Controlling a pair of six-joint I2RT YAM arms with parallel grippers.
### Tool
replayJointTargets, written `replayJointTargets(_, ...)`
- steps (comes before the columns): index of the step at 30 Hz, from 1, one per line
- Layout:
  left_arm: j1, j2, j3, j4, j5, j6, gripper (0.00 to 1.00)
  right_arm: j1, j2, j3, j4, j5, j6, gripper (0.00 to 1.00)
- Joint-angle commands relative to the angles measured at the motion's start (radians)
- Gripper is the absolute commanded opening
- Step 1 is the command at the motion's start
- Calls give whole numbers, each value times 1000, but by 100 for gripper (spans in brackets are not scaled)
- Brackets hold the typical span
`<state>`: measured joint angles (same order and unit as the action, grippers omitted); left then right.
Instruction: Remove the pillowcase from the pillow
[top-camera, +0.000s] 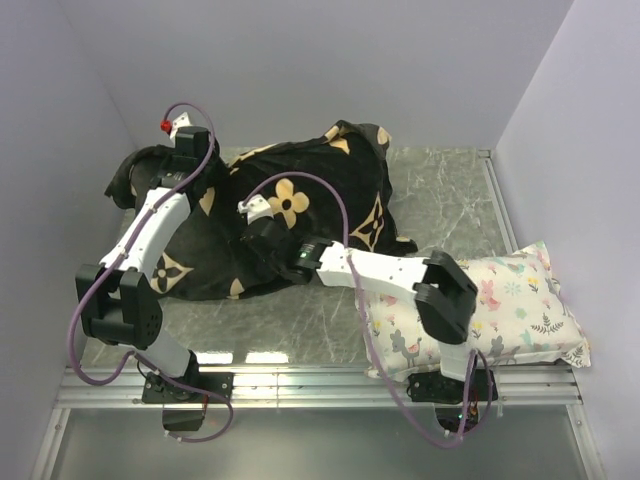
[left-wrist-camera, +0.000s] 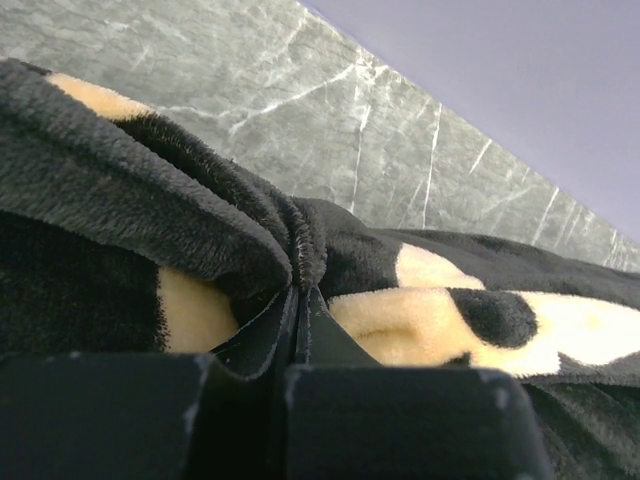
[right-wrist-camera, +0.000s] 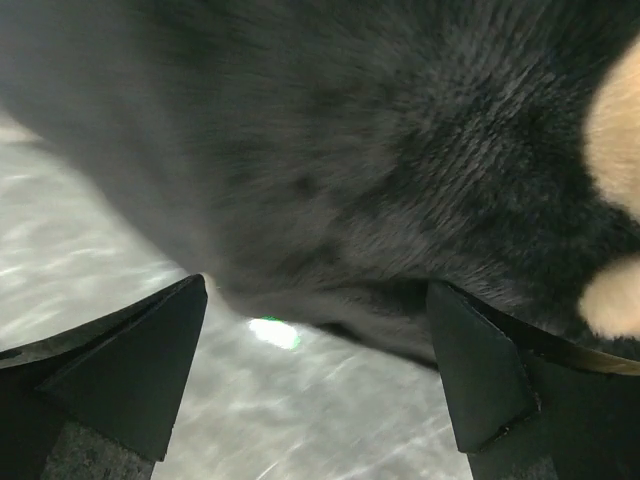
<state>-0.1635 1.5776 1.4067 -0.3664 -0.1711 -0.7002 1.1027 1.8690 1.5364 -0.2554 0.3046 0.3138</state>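
One marble-patterned table (top-camera: 440, 190), grey-green, bearing everything listed below.

One pillowcase (top-camera: 330, 185), black plush with tan flower and star motifs; it lies heaped across the left and middle of the table, its far end rumpled toward the back wall; its limp, folded shape suggests no pillow is inside.

One pillow, the task's floral-print one; in plain view, so judged to be wholly out of the case; removal judged already done.

That floral-print pillow (top-camera: 510, 295), white with pastel birds and sprigs; it lies at the near right edge, apart from the black heap and partly under the right arm's elbow; likely the pillow that the case was taken off.

Two arms; left arm (top-camera: 150, 230) reaching over the heap's left end, right arm (top-camera: 385, 270) reaching leftward to its near middle; the spacing reads as one hand to anchor, one to pull.

Two grippers; left gripper (left-wrist-camera: 300, 295) pinched tight on a raised fold of the plush, black pile bunching at the fingertips, probably to hold the cover; right gripper (right-wrist-camera: 318, 290) spread wide, holding nothing, low over the table with the case's edge just ahead between its jaws, probably placed to take a second hold.
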Motion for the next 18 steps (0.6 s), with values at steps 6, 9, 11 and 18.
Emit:
replayJointTargets(6,-21,-44,63,-115,119,53,5,-67,70,104,-51,317,28,39)
replayJointTargets(9,-21,-41,92,-128,130,68,6,-118,32,74,-62,295,53,0)
replayJointTargets(11,-22,-39,106,-131,131,77,7,-150,12,54,-71,298,59,0)
replayJointTargets(18,-22,-30,141,-123,145,108,21,-248,-111,-28,-73,245,105,0)
